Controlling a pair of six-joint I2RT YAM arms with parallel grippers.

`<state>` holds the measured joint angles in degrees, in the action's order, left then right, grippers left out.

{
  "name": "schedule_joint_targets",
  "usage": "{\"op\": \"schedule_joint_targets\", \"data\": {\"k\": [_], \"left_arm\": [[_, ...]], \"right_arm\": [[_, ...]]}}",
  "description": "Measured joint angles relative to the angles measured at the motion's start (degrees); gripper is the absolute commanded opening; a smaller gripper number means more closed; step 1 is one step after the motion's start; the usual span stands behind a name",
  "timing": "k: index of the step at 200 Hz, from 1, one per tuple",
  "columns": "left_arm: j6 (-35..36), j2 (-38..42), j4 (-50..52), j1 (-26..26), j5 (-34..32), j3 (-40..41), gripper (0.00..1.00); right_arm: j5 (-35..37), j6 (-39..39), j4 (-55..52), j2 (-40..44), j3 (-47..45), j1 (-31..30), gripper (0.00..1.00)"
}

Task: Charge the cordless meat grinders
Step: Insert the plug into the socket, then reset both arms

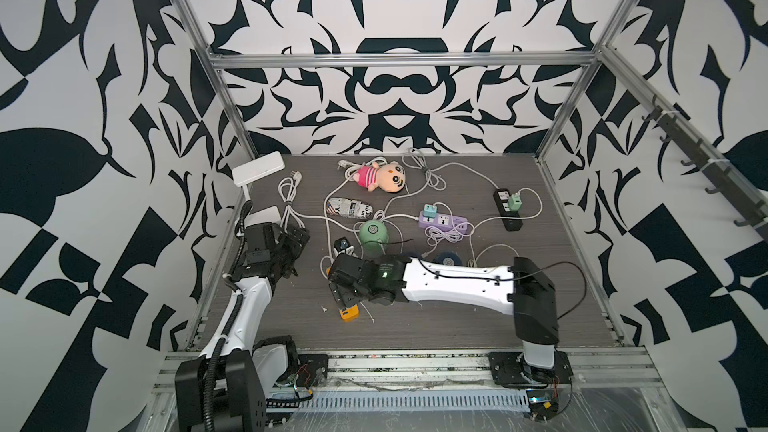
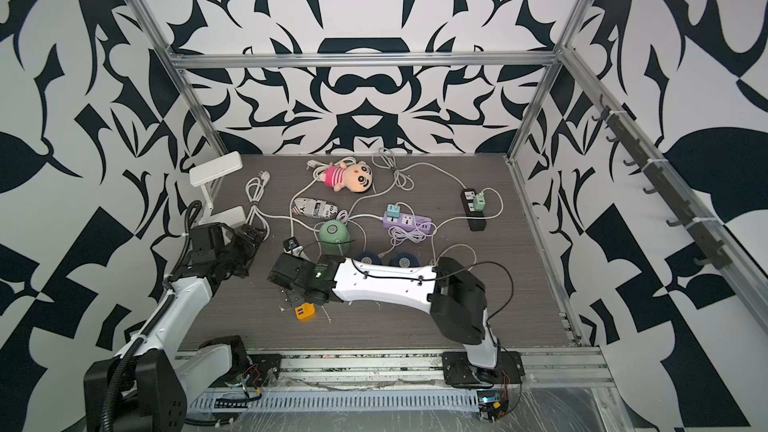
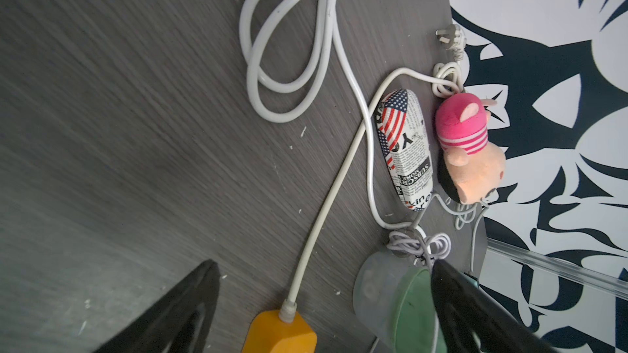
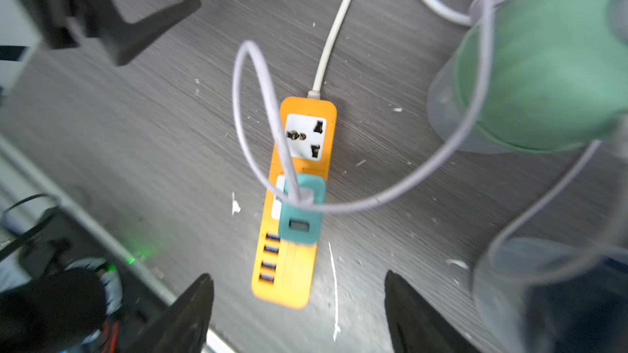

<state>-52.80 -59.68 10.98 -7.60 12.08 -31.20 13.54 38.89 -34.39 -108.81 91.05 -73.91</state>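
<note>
The mint green grinder (image 1: 373,233) (image 2: 333,233) stands mid-table, and its thin cable loops to a teal adapter (image 4: 300,212) plugged into the orange power strip (image 4: 289,286) (image 1: 349,313). Two dark blue grinders (image 2: 368,259) (image 2: 402,260) sit just behind my right forearm, partly hidden by it. My right gripper (image 4: 298,276) (image 2: 291,295) hangs open over the strip's USB end with nothing between its fingers. My left gripper (image 3: 325,263) (image 1: 297,238) is open at the left side. The strip's cable end (image 3: 278,332) and the green grinder (image 3: 401,303) show near it.
A plush doll (image 1: 380,176) and a newsprint pouch (image 1: 349,207) lie toward the back. A purple power strip (image 1: 442,222) and a black one (image 1: 507,205) each carry a teal adapter, and white cables trail between them. A white box (image 1: 257,168) sits at the back left corner.
</note>
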Motion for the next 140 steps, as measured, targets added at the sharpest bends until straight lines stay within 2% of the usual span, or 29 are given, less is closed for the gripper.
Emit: {"op": "schedule_joint_targets", "data": {"k": [49, 74, 91, 100, 112, 140], "left_arm": [[7.2, -0.1, 0.7, 0.0, 1.3, -6.6, 0.99], [11.6, -1.2, 0.0, 1.0, 0.6, -11.8, 1.0], [15.5, -1.7, -4.0, 3.1, -0.7, -13.5, 0.99], [18.3, -1.7, -6.9, 4.6, -1.2, -13.5, 0.99], [22.1, -1.9, -11.1, 6.0, -1.6, -13.3, 0.99], [28.7, -3.4, -19.6, 6.8, -4.1, -13.3, 0.99]], "right_arm": [[5.4, -5.0, -0.2, 15.8, -10.7, 1.6, 0.82], [10.1, -7.4, 0.5, 22.6, -14.6, 9.0, 0.82], [14.1, -11.2, 4.6, 27.6, -19.1, 15.4, 0.76], [16.5, -14.3, 8.9, 30.7, -22.8, 18.5, 0.82], [18.8, -19.4, 15.5, 35.1, -28.6, 21.8, 0.97], [21.6, -33.7, 28.5, 40.9, -37.2, 27.3, 0.99]]}}
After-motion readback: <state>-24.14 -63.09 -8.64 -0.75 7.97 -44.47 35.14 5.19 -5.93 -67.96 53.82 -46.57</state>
